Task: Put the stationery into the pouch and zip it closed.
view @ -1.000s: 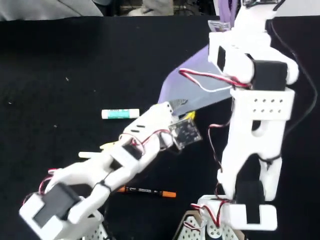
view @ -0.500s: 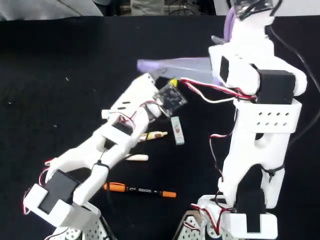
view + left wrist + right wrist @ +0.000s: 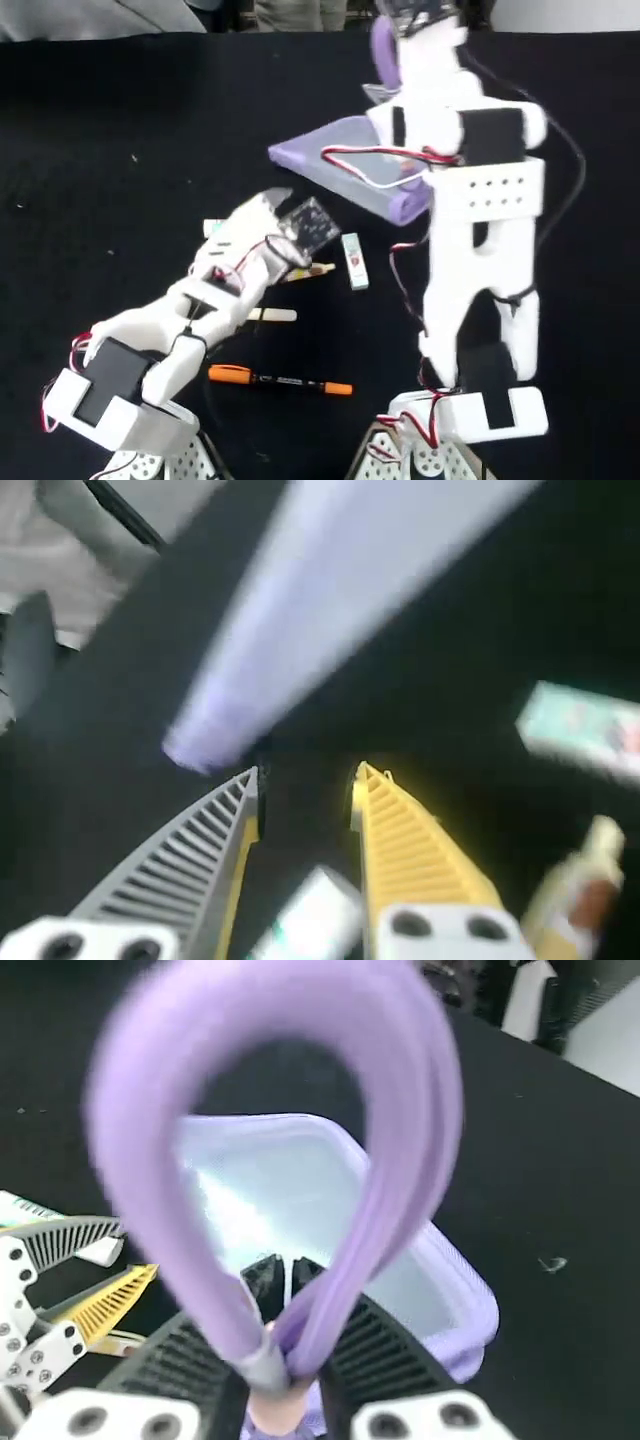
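- Since half a second ago, my left pincer [image 3: 305, 792] has drawn back from the lavender pouch [image 3: 345, 160]. The right arm has swung the pouch sideways over the table [image 3: 120, 120].
- The left pincer's fingers are spread and hold nothing, just beside the pouch's free end.
- My right pincer [image 3: 285, 1272] is clamped on the pouch's purple loop [image 3: 410, 1130], with the pouch tilted below it.
- On the arms' side of the pouch lie a small white block [image 3: 352, 260], a crayon [image 3: 312, 269] and a white stick [image 3: 272, 315].
- An orange marker [image 3: 280, 380] lies farthest from the pouch.
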